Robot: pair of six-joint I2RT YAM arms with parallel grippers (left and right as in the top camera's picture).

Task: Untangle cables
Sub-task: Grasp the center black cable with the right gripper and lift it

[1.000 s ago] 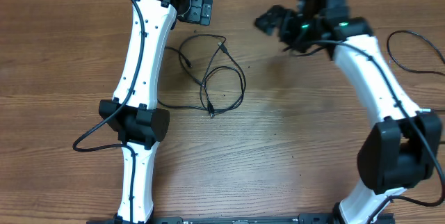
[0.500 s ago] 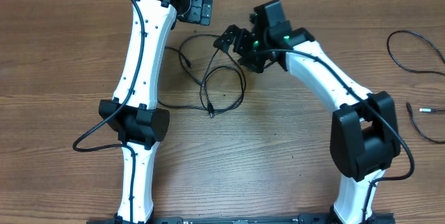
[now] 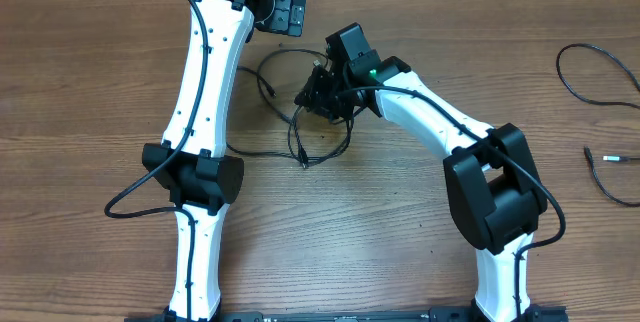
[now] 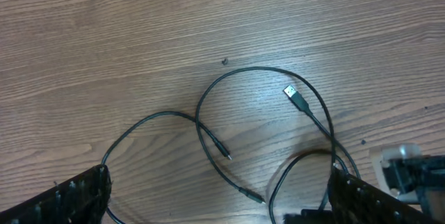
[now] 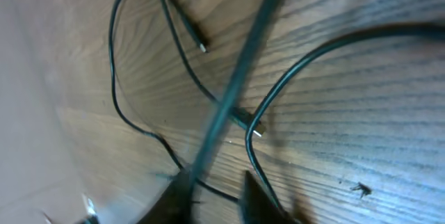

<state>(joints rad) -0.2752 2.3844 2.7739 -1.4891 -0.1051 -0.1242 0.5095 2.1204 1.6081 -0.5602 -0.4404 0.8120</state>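
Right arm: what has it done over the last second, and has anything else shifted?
The right gripper swung left across the table from bare wood and came down onto the cables. Its fingers drew in with one cord running between them, though blur hides whether it is gripped. The left gripper stayed open over the tangle, and the cable loops lie as before.

Surface (image 3: 400,222): matt brown wood, grained. Cables (image 4: 254,69): smooth black, plug tip (image 4: 296,98) silver metal. My arms (image 3: 210,62): glossy white plastic.
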